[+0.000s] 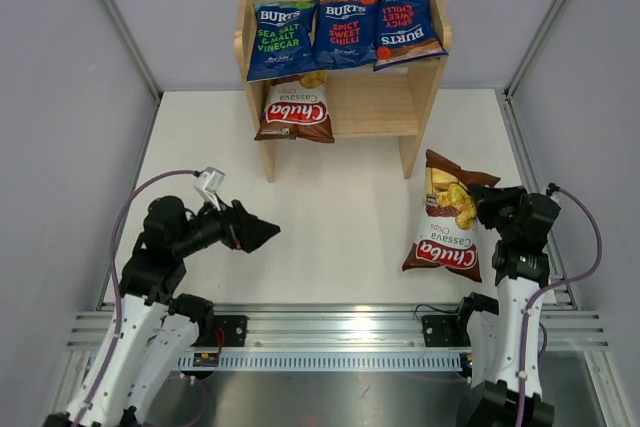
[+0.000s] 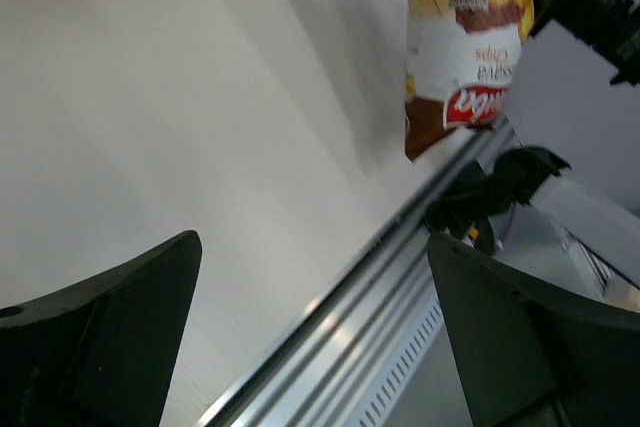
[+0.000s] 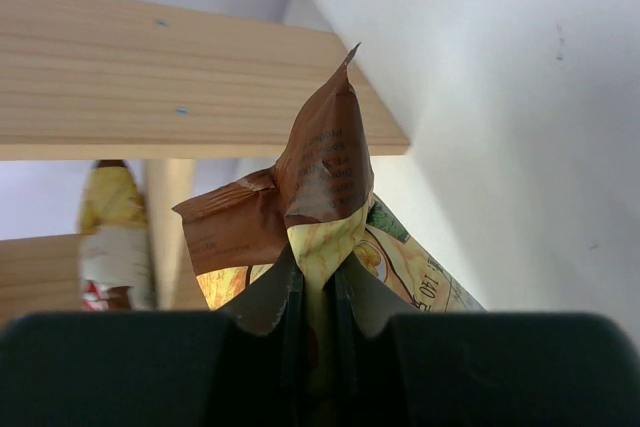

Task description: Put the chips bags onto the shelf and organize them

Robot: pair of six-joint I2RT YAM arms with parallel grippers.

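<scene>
Three dark blue Burts chips bags (image 1: 342,32) lie side by side on the top tier of the wooden shelf (image 1: 425,97). A brown-and-white Chuba bag (image 1: 296,109) leans at the left of the lower tier. A second Chuba bag (image 1: 447,215) is held up over the table at the right, off the shelf; my right gripper (image 1: 480,209) is shut on its crumpled edge (image 3: 322,237). My left gripper (image 1: 262,235) hovers open and empty over the table's left part. The left wrist view shows that same Chuba bag (image 2: 462,57) far off.
White table with grey walls on three sides. A metal rail (image 1: 330,325) runs along the near edge between the arm bases. The shelf's right side panel (image 3: 150,77) stands just beyond the held bag.
</scene>
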